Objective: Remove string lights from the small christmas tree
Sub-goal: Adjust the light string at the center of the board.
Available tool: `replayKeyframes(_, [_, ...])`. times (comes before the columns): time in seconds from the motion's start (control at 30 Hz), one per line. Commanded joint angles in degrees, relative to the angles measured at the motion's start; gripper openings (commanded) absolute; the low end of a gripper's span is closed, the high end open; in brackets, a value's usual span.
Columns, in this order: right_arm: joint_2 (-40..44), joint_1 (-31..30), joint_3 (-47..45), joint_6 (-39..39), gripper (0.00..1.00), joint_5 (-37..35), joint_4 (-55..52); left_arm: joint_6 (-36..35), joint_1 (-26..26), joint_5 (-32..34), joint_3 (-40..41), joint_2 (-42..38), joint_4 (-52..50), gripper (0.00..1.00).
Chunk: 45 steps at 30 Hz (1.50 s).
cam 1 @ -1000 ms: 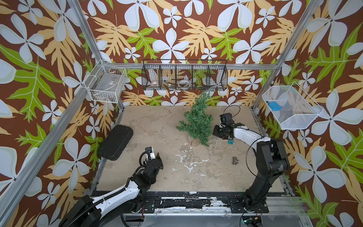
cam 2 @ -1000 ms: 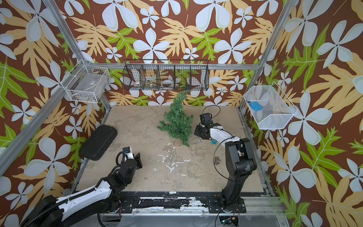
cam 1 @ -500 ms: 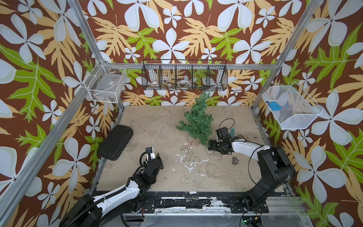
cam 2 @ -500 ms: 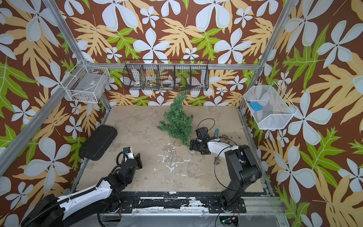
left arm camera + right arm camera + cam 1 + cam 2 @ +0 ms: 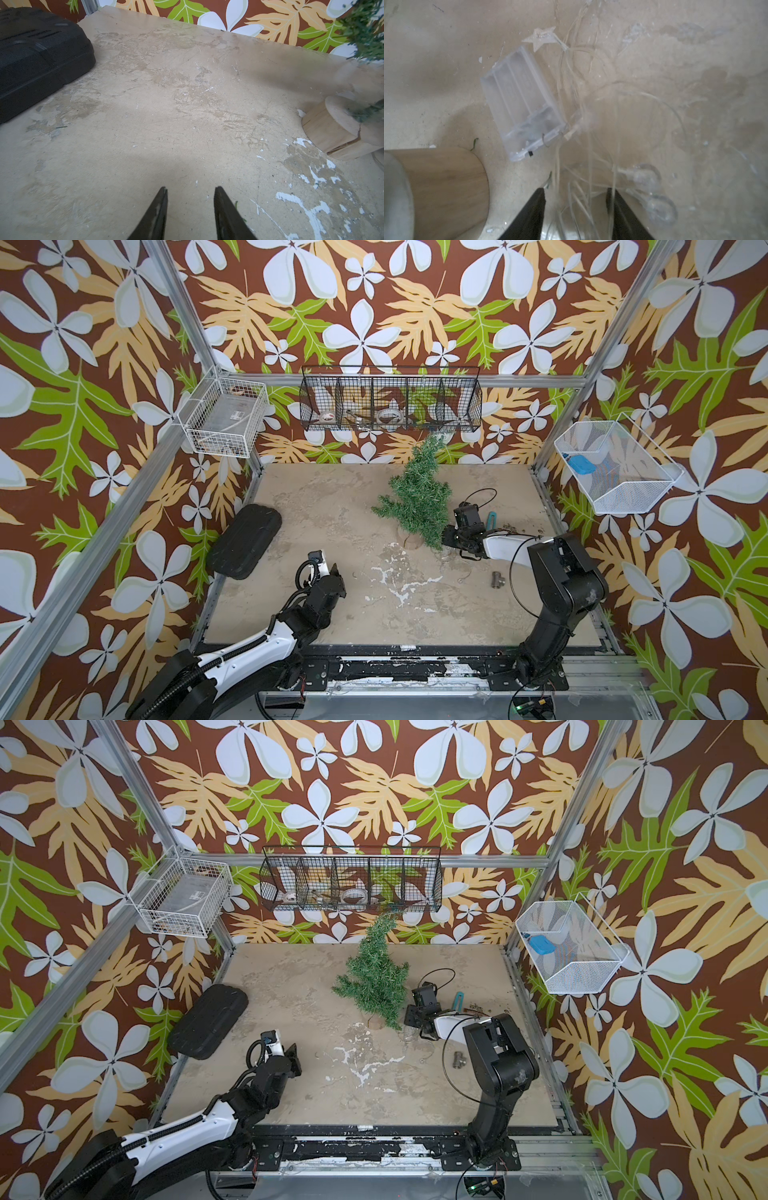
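Over the last second your right pincer (image 5: 575, 189) has left its spot beside the right flank of the tree (image 5: 417, 497). In both top views it has come down toward the lower part of the frame, and it now sits low over the table (image 5: 332, 506), just right of the wooden base (image 5: 409, 537). Its jaws stand apart. Several pale strands run between them, but nothing looks pinched.

The string lights (image 5: 579, 124) lie in a loose heap on the table under that pincer. The clear battery box (image 5: 521, 104) is flat beside the base, with a small star and two round bulbs (image 5: 645, 176) close by. In the top views the heap sits just right of centre, below and right of the tree.

No wire shows on the branches, so you can probably treat the lights as off the tree. You cannot tell whether a strand is still caught low down.

The tree itself has not shifted. Your left pincer (image 5: 190, 187) has stayed in the lower left, jaws apart and empty.
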State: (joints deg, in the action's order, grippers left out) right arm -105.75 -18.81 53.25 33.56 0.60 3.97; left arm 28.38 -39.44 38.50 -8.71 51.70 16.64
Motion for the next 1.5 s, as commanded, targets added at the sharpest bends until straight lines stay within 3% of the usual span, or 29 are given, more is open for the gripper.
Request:
replayKeyframes(0.0, [-2.9, 1.2, 0.8, 2.6, 0.36, 6.1, -15.3, 0.4, 0.1, 0.6, 0.2, -0.5, 1.0, 0.39])
replayKeyframes(0.1, [-3.9, 2.9, 2.7, 2.7, 0.24, 5.6, -15.3, 0.3, 0.1, 0.5, 0.2, -0.5, 1.0, 0.39])
replayKeyframes(0.4, [-6.0, 11.3, 7.6, 3.5, 0.14, 7.8, -16.0, 0.4, 0.1, 0.8, 0.3, -1.0, 0.6, 0.39])
replayKeyframes(0.63, [-1.5, 13.2, 9.2, 4.7, 0.13, 4.7, -18.7, 0.4, 0.1, 0.7, 0.3, -0.9, 0.8, 0.39])
replayKeyframes(0.87, [6.7, 13.2, 3.6, 6.2, 0.13, 0.3, -17.9, 0.4, 0.1, 0.7, 0.4, -1.2, 0.7, 0.39])
replayKeyframes(0.97, [9.3, 12.8, 2.6, 4.9, 0.22, 3.5, -17.6, 0.4, 0.1, 0.4, 0.4, -1.2, 0.8, 0.39])
replayKeyframes(1.2, [13.9, 11.7, 6.1, -0.3, 0.69, 11.1, -22.2, 0.5, 0.1, 0.0, 0.4, -1.1, 0.8, 0.40])
replayKeyframes(1.33, [19.1, 11.8, 7.4, -2.0, 0.84, 4.6, -24.6, 0.6, 0.1, -0.2, 0.4, -1.2, 0.8, 0.41])
replayKeyframes(1.47, [24.8, 11.8, 7.2, -3.0, 0.90, -10.9, -24.7, 0.6, 0.1, -0.4, 0.5, -1.5, 0.8, 0.44])
